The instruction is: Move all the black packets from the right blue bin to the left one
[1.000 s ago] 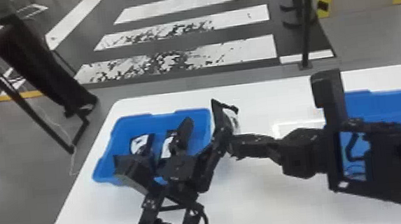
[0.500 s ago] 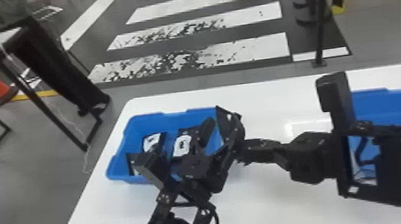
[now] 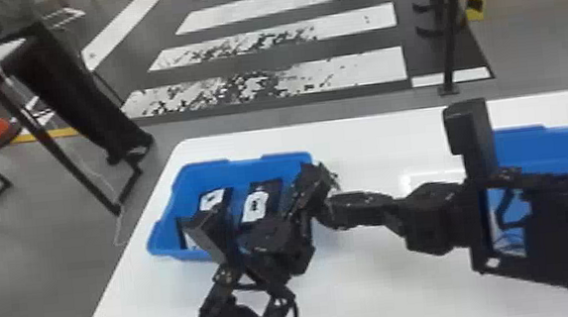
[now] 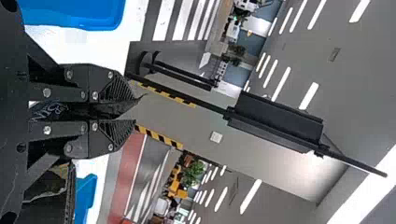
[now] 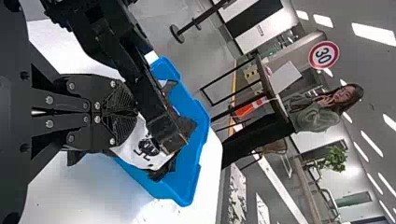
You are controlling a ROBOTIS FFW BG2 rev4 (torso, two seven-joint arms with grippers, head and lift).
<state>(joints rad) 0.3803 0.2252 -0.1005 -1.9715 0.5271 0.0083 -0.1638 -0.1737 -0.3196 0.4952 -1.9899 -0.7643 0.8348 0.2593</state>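
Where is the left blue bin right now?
In the head view, the left blue bin sits on the left part of the white table, near its far left corner, with black packets inside.

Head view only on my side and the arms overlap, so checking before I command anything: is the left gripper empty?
Observer: No. The left wrist view shows the left gripper shut on a black packet, with the packet's pointed edge sticking out past the fingertips.
Operator: Copy. Right gripper, open or shut? Anything at its tips?
Observer: Right wrist view: the right gripper has its fingers shut together. A packet's white label shows right by the tips, partly hidden by the left arm. Can't tell if that packet is pinched or just behind.
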